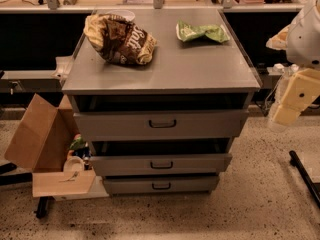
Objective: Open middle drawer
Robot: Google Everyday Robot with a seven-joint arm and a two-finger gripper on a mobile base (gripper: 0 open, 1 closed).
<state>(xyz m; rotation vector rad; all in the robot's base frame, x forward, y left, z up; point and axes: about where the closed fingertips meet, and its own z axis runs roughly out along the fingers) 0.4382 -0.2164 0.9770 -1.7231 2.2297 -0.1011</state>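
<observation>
In the camera view, the middle drawer [200,163] is sitting toward six o'clock in the grey desk [190,64], between the taller drawer [115,125] and the narrowest drawer [200,185]. The hand [287,109] is hanging at three o'clock, well apart from it; it is released. The approach is seemingly the step in hand: next it is needing to travel toward eight o'clock and line up with the dark pull handle [161,164].

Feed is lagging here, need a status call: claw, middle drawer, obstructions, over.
Claw right of cabinet, touching nothing. Middle drawer barely out, handle free. Brown bag, green bag on top, box at left, none blocking.
</observation>
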